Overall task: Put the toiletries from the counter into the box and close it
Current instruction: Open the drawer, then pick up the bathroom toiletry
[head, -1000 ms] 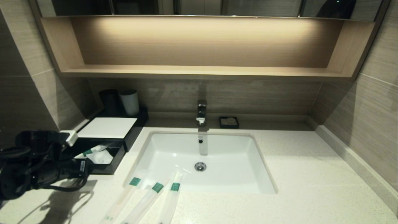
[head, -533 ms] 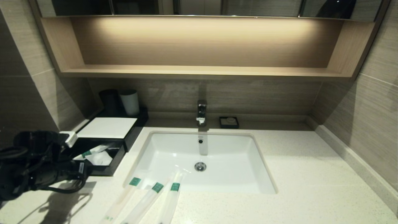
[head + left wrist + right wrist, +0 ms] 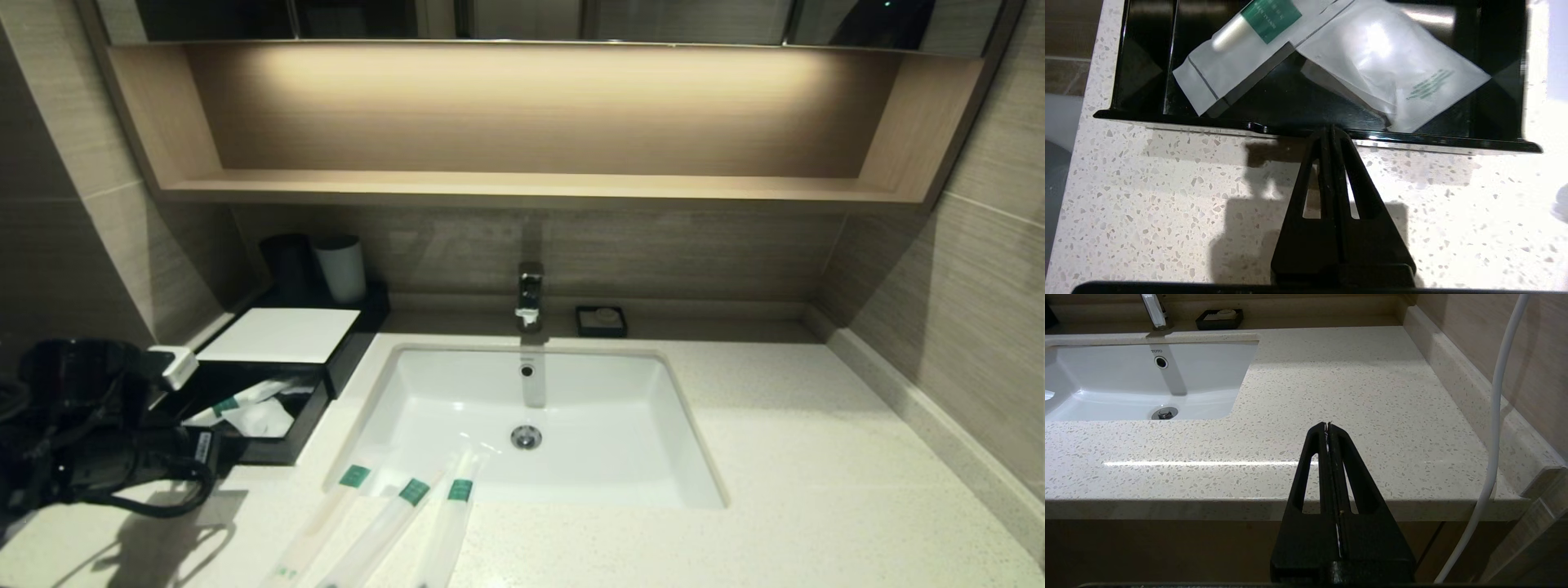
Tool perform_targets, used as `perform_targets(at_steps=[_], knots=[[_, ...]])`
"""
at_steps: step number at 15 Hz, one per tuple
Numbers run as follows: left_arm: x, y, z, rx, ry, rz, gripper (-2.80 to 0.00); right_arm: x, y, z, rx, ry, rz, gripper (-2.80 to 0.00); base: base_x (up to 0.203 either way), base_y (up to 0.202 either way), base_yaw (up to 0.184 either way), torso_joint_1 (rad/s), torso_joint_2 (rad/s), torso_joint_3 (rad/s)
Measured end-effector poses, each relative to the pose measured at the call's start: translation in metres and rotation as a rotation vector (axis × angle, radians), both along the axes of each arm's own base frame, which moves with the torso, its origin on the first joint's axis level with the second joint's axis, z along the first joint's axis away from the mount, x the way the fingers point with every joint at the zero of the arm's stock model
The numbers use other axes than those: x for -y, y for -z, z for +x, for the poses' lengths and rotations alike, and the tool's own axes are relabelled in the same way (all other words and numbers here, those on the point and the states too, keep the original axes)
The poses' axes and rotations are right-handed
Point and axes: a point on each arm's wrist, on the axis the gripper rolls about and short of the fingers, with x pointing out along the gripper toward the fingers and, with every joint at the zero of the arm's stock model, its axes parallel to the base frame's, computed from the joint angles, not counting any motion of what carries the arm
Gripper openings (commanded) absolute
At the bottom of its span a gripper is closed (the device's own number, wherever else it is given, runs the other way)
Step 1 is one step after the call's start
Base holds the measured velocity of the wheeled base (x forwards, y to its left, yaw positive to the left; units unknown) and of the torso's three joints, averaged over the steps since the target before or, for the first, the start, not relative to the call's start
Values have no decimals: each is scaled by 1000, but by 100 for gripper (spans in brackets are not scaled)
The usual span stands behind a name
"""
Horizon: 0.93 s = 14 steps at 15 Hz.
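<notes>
Left hand [image 3: 1329, 130] closed at open box [image 3: 1306, 134] front; 3 sachets [image 3: 377, 535] on counter [image 3: 775, 490].

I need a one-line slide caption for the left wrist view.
Shut left gripper at the front lip of the open box, which holds two toiletry packets.

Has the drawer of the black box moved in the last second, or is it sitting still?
Yes. The drawer has slid further out of the box, toward the counter's front edge, as the shut left hand at its front lip draws back.
</notes>
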Motion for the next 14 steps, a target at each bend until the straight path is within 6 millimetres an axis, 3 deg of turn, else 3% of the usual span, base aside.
perform_targets(at_steps=[7, 14], knots=[[6, -33, -24, 40, 17, -3, -280, 0, 0, 0, 0, 0, 0, -280, 0, 0, 0, 0, 0, 0], [36, -44, -38, 25, 188, -68, -280, 0, 0, 0, 0, 0, 0, -280, 0, 0, 0, 0, 0, 0]])
